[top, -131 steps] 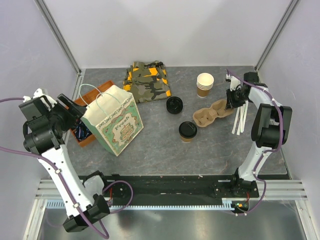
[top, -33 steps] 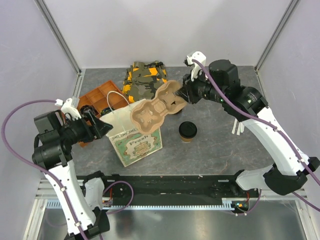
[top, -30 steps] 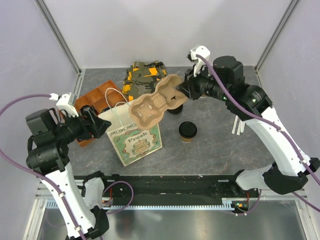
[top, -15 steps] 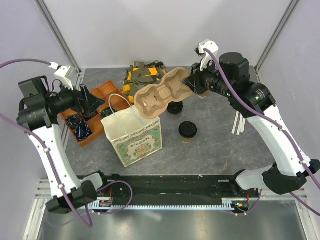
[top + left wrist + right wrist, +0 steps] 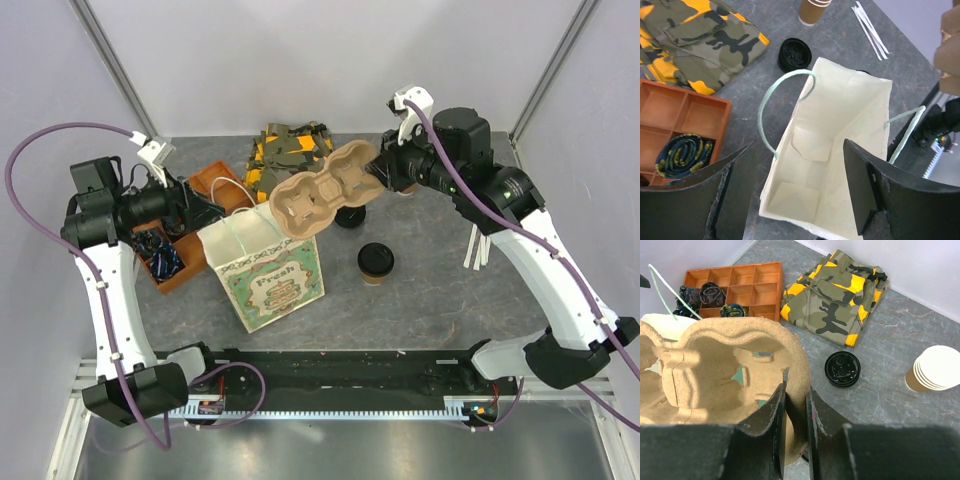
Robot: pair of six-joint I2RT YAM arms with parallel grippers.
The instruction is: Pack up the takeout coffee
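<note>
The takeout coffee (image 5: 376, 262), a brown cup with a black lid, stands on the table right of the printed paper bag (image 5: 272, 280). It does not show clearly in either wrist view. My right gripper (image 5: 378, 178) is shut on the rim of a brown pulp cup carrier (image 5: 320, 195) and holds it in the air above the bag's back right corner; the right wrist view shows my right gripper (image 5: 796, 405) clamping the carrier (image 5: 725, 380). My left gripper (image 5: 205, 205) is open and empty at the bag's left. In the left wrist view my left gripper (image 5: 800, 180) straddles the open, empty bag (image 5: 835, 125).
A loose black lid (image 5: 349, 213) lies behind the coffee. A stack of lidless cups (image 5: 932, 369) stands at the back. Camouflage cloth (image 5: 292, 160) lies at the back middle. An orange divided tray (image 5: 165, 250) sits left of the bag. White straws (image 5: 477, 240) lie at the right.
My right gripper lifted the carrier from the table and carried it left above the bag. My left arm moved right and a little back, and its open gripper now looks down into the bag.
</note>
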